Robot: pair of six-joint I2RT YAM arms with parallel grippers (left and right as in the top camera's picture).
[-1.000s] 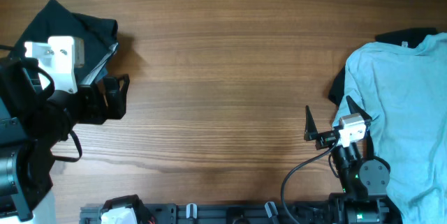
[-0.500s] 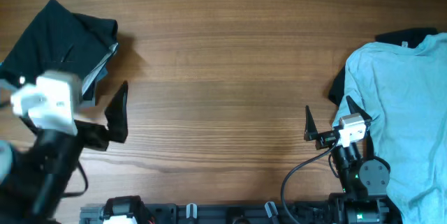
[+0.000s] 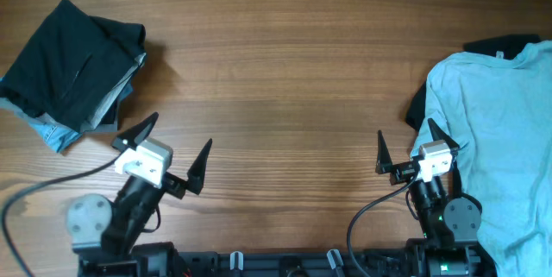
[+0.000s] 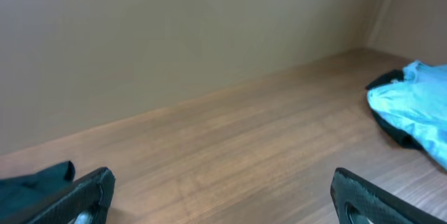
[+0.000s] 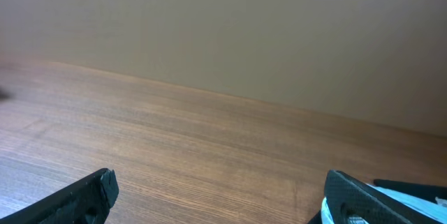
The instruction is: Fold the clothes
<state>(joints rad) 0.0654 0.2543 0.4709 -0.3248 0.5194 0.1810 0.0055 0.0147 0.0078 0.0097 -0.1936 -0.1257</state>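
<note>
A folded stack of clothes with a black garment (image 3: 73, 57) on top lies at the far left; grey and blue layers show at its lower edge. A light blue tee (image 3: 496, 130) lies spread at the right edge over a dark garment (image 3: 492, 46); the tee also shows in the left wrist view (image 4: 415, 102). My left gripper (image 3: 174, 147) is open and empty near the front left, right of the stack. My right gripper (image 3: 405, 146) is open and empty, its right finger by the tee's edge.
The wooden table (image 3: 285, 78) spans the view between the two piles. A rail with mounts (image 3: 276, 264) runs along the front edge. A plain wall (image 5: 223, 21) stands behind the table.
My left arm has pulled back from the folded stack toward the front and turned, its gripper now open and facing the table's middle. The right arm has not moved.
</note>
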